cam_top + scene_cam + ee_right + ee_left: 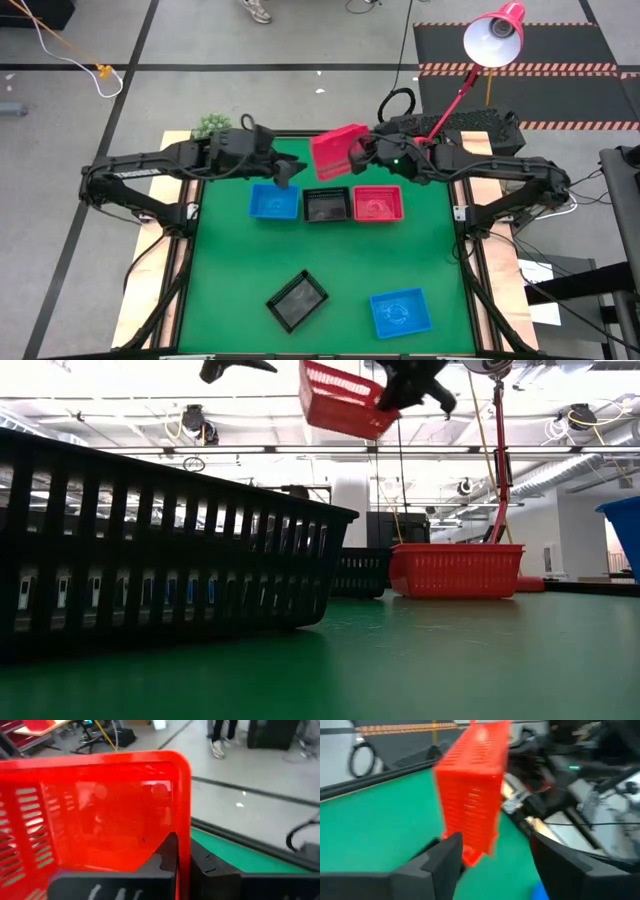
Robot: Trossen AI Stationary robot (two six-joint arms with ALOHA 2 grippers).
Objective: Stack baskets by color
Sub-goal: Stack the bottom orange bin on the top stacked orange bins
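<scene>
The right claw (362, 152) pinches the raised red basket's (338, 152) rim.

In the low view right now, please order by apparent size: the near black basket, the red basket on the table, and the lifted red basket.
1. Near black basket, largest, though it is closest to the camera.
2. Red basket on the table.
3. Lifted red basket, smallest; partly cut off at the top.

The high view looks down at a slant on the green desk (330, 270); the low view looks level across it; both wrist views closely share the lifted red basket (472, 790).
</scene>
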